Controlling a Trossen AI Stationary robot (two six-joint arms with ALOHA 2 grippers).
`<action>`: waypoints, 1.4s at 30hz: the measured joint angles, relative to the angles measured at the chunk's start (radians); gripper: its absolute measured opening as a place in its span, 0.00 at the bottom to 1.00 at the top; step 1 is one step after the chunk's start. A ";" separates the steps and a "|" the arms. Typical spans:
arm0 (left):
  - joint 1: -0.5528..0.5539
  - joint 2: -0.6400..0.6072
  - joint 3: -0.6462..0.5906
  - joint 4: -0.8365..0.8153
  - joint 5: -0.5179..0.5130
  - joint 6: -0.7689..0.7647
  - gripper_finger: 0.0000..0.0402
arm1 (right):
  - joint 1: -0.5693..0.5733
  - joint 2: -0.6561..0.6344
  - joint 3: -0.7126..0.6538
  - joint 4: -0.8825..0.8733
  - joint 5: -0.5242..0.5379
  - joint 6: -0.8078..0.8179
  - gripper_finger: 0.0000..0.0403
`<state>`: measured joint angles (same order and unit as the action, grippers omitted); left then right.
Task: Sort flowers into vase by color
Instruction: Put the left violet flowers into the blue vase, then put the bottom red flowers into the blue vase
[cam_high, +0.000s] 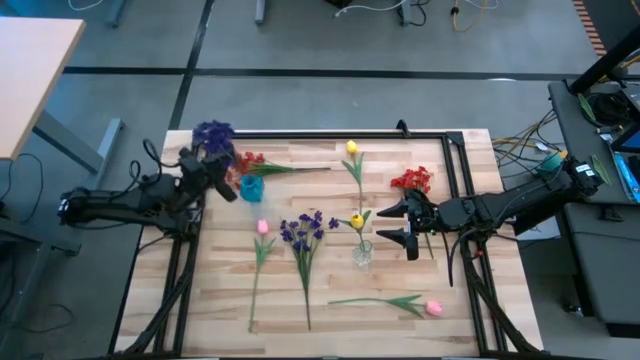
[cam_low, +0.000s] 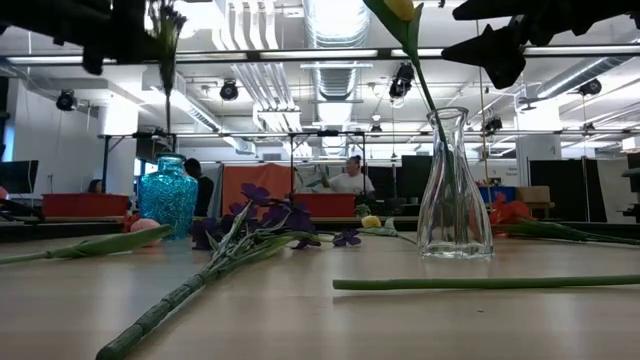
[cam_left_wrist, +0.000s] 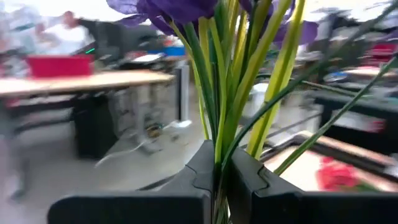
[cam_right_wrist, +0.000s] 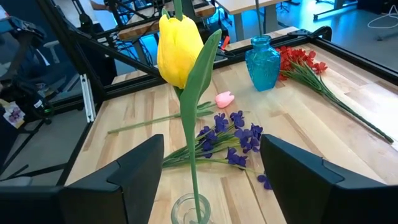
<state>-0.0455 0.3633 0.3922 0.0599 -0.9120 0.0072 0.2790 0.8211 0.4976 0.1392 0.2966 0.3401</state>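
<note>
No writing or label can be read on anything here.

Nearest the table's front edge a pink tulip (cam_high: 433, 308) lies flat, its stem running left along the edge. Just behind, a purple bunch (cam_high: 302, 232) and a second pink tulip (cam_high: 263, 228) lie side by side, heads toward the back, stems pointing at the front edge.

At mid-table the clear vase (cam_high: 361, 254) stands upright and holds one yellow tulip (cam_right_wrist: 179, 42), its stem vertical and the bud above the neck. The right gripper (cam_high: 404, 222) hangs just right of that vase, fingers spread wide and grasping nothing; in its wrist view the tulip stands between the two fingers without touching either.

Farther back on the right a red bunch (cam_high: 412, 181) lies just behind that gripper. A second yellow tulip (cam_high: 352, 148) lies near the back edge, stem pointing forward. Another red bunch (cam_high: 252, 160) lies at the back left, stem running right.

The blue vase (cam_high: 251, 187) stands upright at the back left; whether anything is in it I cannot tell. The left gripper (cam_high: 212, 165) hovers just left of it, clenched on the stems of a purple bouquet (cam_high: 213, 134), held upright with blooms on top.
</note>
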 joint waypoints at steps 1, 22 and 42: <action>0.000 -0.011 -0.003 -0.023 -0.024 -0.019 0.00 | 0.000 0.000 0.000 0.000 0.000 0.000 0.65; 0.000 0.014 -0.030 -0.048 0.013 -0.104 0.34 | 0.000 0.000 0.000 -0.001 0.000 0.026 0.66; 0.000 0.044 0.318 -0.992 0.194 -0.709 0.71 | -0.097 0.010 0.238 -0.843 0.200 0.615 0.63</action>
<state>-0.0460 0.4070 0.7103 -0.9325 -0.7176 -0.7016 0.1816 0.8309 0.7354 -0.7037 0.4965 0.9549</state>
